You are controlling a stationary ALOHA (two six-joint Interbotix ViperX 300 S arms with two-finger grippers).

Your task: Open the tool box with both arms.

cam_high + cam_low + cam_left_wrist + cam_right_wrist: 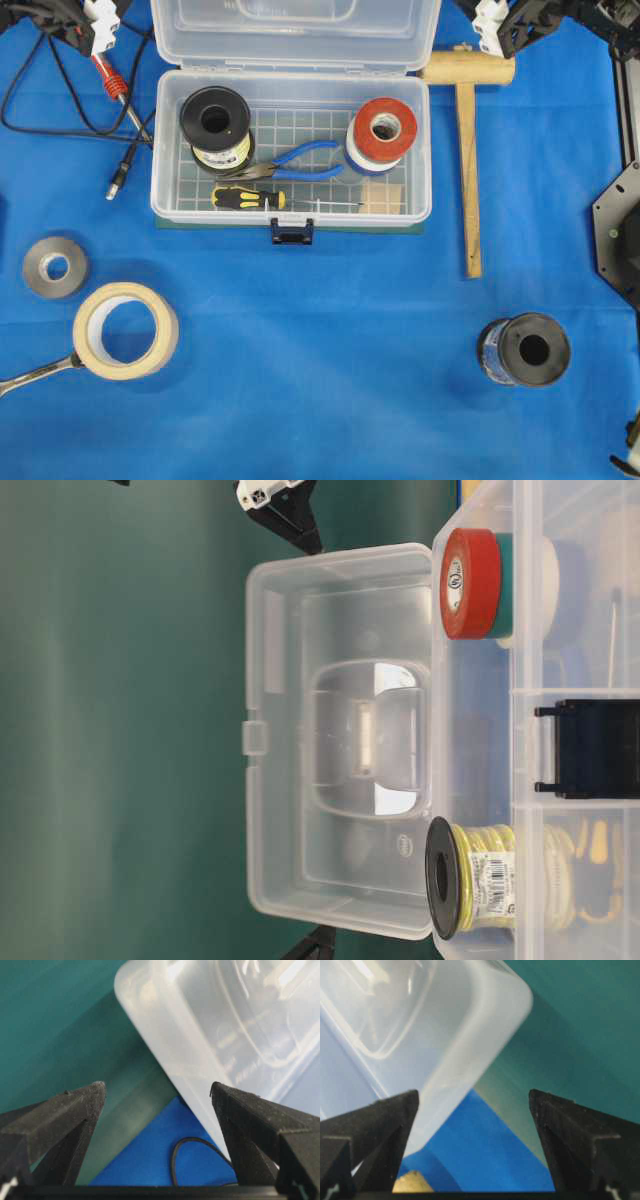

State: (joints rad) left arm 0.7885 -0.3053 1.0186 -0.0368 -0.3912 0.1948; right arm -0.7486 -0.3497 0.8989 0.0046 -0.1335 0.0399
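1. Tool box (292, 150) sitting open at the back middle of the blue desk (320, 400), clear lid (295, 30) swung up and back, dark blue latch (291, 232) hanging at the front edge.
2. Left pincer (157, 1091) spread wide, holding nothing; lid corner just beside its right finger (240, 1125), contact impossible to tell.
3. Right pincer (474, 1096) likewise spread wide and empty; opposite lid corner just above its left finger (380, 1120).
4. Inside the box: black spool (217, 125), red tape roll (383, 130), blue pliers (295, 163), yellow-black screwdriver (255, 198).
5. Outside on the desk: wooden mallet (467, 160) beside the box on the right, masking tape (127, 330) and a grey roll (55, 267) at front left, another black spool (525, 350) at front right.
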